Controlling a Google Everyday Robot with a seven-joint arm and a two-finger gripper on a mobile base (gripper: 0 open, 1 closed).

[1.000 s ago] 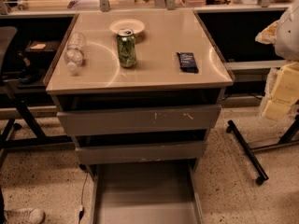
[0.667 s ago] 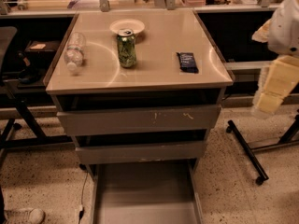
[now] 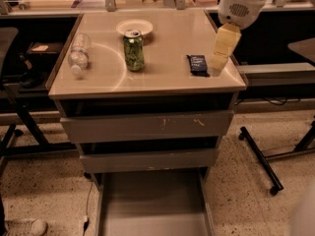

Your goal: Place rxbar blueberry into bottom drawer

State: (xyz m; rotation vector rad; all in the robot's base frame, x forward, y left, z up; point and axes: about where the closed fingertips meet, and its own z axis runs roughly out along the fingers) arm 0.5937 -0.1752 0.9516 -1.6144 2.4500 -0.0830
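The rxbar blueberry [image 3: 198,65] lies flat on the right part of the cabinet top [image 3: 162,80], a dark navy bar. My gripper [image 3: 221,58] hangs from the white arm at the upper right, just to the right of the bar and a little above the cabinet top. The bottom drawer [image 3: 152,203] is pulled out below the cabinet, its grey floor bare. The two shallower drawers [image 3: 147,127] above it stand slightly open.
A green soda can [image 3: 133,50] stands at mid top, a white bowl [image 3: 134,27] behind it. A clear plastic bottle [image 3: 78,54] lies at the left. A chair base [image 3: 15,127] stands left; a wheeled stand leg [image 3: 261,161] is right.
The arm has swung in from the far right to over the cabinet's right edge, beside the bar. The camera view has not moved. The objects on top have not moved.
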